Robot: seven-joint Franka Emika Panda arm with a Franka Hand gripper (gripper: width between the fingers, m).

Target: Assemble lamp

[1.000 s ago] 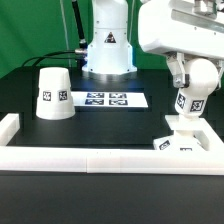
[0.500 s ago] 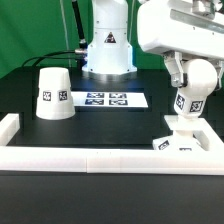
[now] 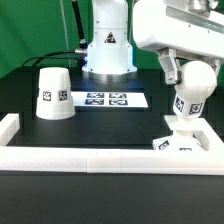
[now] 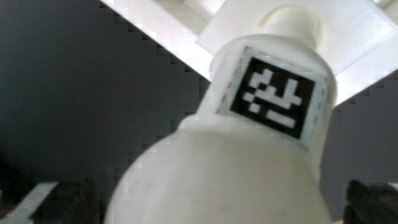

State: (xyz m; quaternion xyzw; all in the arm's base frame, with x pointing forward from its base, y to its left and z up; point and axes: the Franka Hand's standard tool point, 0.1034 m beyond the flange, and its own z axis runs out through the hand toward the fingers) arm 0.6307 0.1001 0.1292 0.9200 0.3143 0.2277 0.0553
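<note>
The ball-shaped bulb (image 3: 193, 92) stands upright with its neck down on the small square base (image 3: 181, 139), at the exterior view's right by the front rail. My gripper (image 3: 190, 74) is around the bulb's round top, open, with one dark finger (image 3: 170, 70) showing beside it. In the wrist view the bulb (image 4: 231, 150) and its tag fill the picture, and my gripper (image 4: 208, 200) straddles it. Each dark fingertip (image 4: 45, 200) stands off the bulb's side with a gap. The tapered shade (image 3: 52, 92) stands alone at the exterior view's left.
The marker board (image 3: 107, 100) lies flat in the middle. A long white rail (image 3: 90, 158) runs along the front, with a raised corner piece (image 3: 9, 127) at the left. The arm's white pedestal (image 3: 107, 50) stands at the back.
The jaws have spread away from the bulb, letting go of it. The hand has stayed at about the same height. The bulb stays on the base.
</note>
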